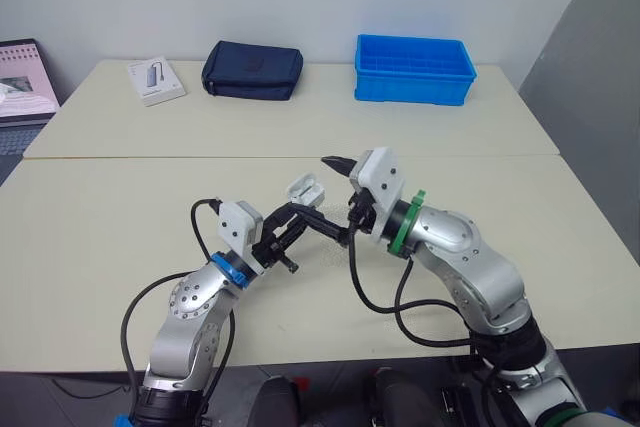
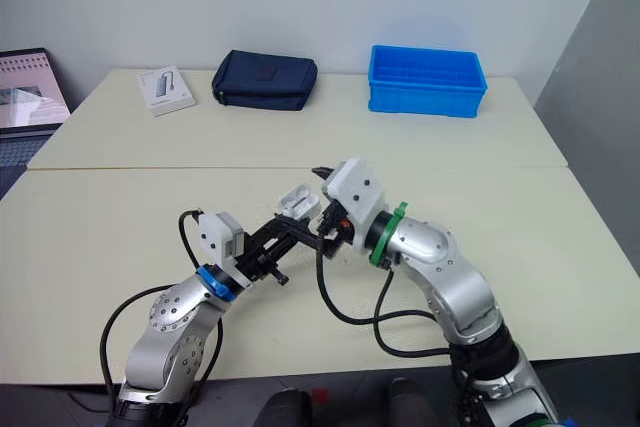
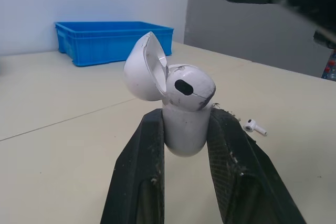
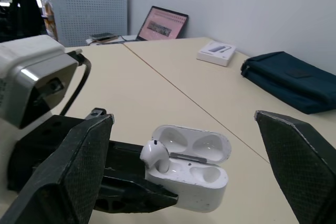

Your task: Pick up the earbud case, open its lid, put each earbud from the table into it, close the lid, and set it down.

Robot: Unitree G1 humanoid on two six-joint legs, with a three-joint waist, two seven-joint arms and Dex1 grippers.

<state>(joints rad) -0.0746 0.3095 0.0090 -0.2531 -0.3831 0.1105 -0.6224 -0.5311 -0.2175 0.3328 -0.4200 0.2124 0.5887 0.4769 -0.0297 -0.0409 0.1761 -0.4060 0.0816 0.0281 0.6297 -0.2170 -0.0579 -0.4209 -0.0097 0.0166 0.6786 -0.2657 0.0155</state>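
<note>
The left end effector (image 1: 292, 219) clamps the earbud case (image 4: 187, 169) by its base, just above the middle of the tabletop (image 1: 120, 217). The case is white, rounded and speckled with scuffs, its lid hinged back. One earbud (image 4: 155, 156) sits in a well and the other well is vacant. A second earbud (image 3: 255, 127) lies on the tabletop. The right end effector (image 4: 182, 116) spreads wide over the case. A blue crate (image 1: 414, 69) stands at 1 o'clock from the case.

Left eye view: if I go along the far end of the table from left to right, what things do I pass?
laptop → white box → dark blue pouch → blue crate
</note>
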